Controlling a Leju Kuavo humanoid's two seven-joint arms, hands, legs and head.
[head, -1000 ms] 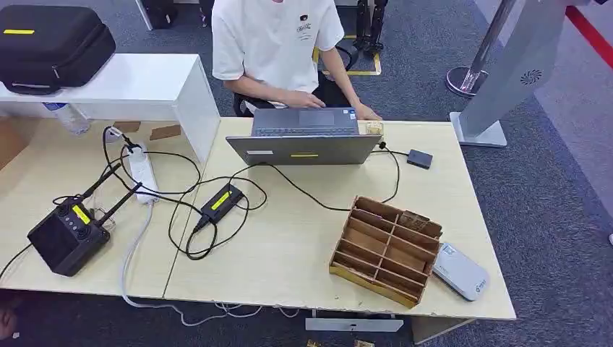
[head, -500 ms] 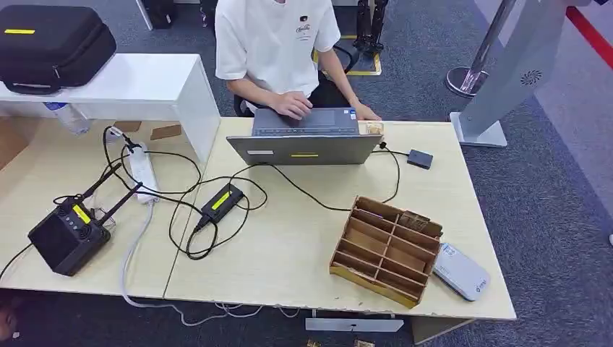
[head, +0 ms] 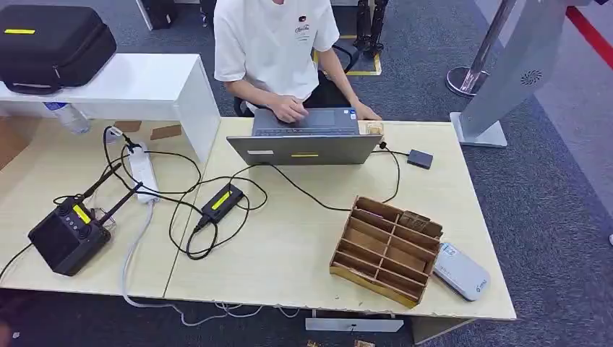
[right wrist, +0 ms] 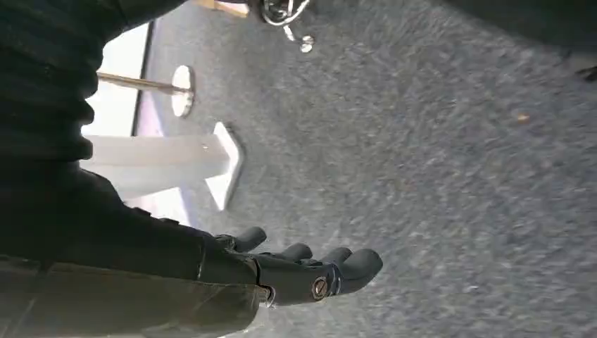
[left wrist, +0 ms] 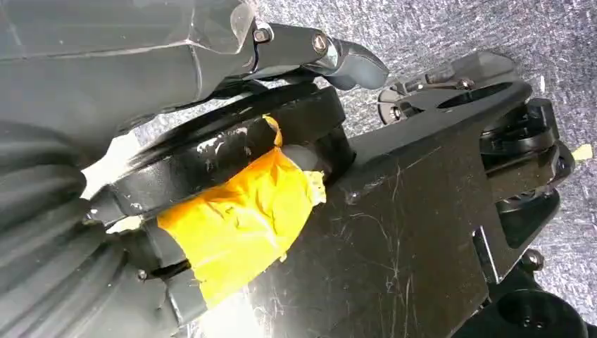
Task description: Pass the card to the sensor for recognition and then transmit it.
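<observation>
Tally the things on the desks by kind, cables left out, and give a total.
Laptop: 1
Wooden organizer: 1
Power strip: 1
Power adapter: 1
Black antenna box: 1
Small black reader: 1
Grey-white device: 1
Black case: 1
Water bottle: 1
Total: 9

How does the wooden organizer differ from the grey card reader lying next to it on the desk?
The wooden organizer is brown, open-topped and split into compartments; the grey card reader is a flat, closed slab. The organizer is clearly larger and taller. Both lie angled at the desk's near right corner.
</observation>
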